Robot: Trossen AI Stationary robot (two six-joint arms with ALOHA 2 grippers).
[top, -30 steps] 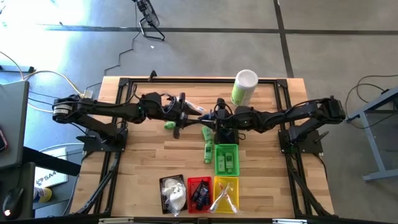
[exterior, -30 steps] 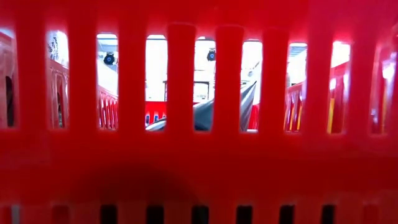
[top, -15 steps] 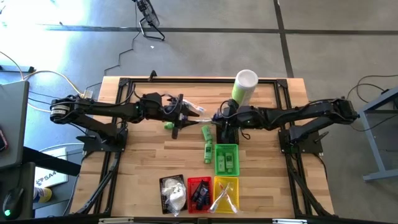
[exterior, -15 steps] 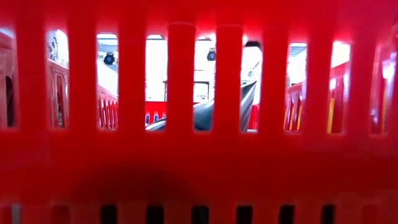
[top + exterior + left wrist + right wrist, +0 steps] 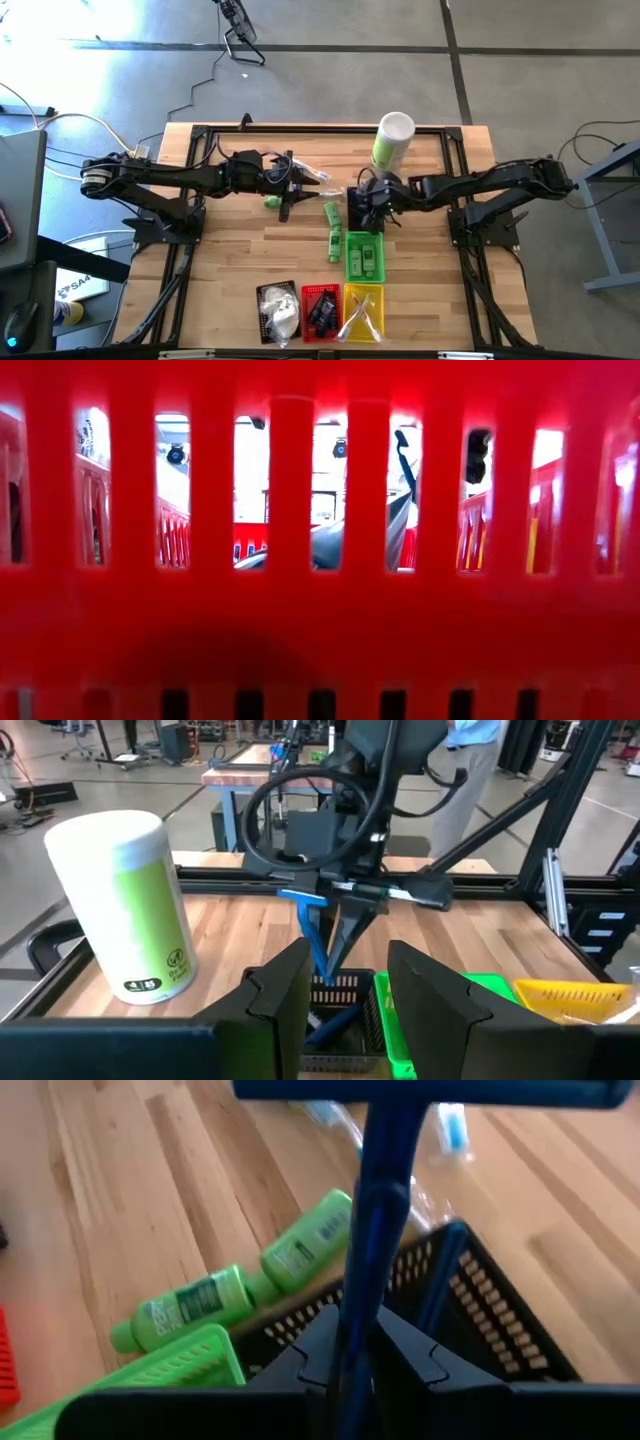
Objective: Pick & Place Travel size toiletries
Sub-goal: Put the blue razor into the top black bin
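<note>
The step in hand looks like dropping a razor into its basket: the right gripper (image 5: 370,200), just right of centre in the high view, is clamped on a blue razor (image 5: 375,1210) and holds it upright, its lower end over the upper black basket (image 5: 470,1310). To do this well, the razor should probably come straight down until its tip is below the rim before the jaws part; let go too early and it could tip over the slotted wall onto the wood or into the neighbouring green basket (image 5: 347,258), which touches the black one from below. The left gripper (image 5: 290,188) waits left of centre, its jaws parted with nothing between them, beside some clear-wrapped sticks (image 5: 312,172) lying loose on the table. Two green bottles (image 5: 333,235) also lie loose just left of the green basket, and another (image 5: 272,201) sits under the left arm, so sorting seems partly done. The upper black basket seems to hold one blue item already. The green basket holds green bottles. Along the bottom of the high view, the lower black basket (image 5: 262,300) holds white pouches, the red basket (image 5: 304,300) dark blue tubes, and the yellow basket (image 5: 380,300) clear-wrapped sticks. The tall canister (image 5: 392,140) stands apart at upper centre.
</note>
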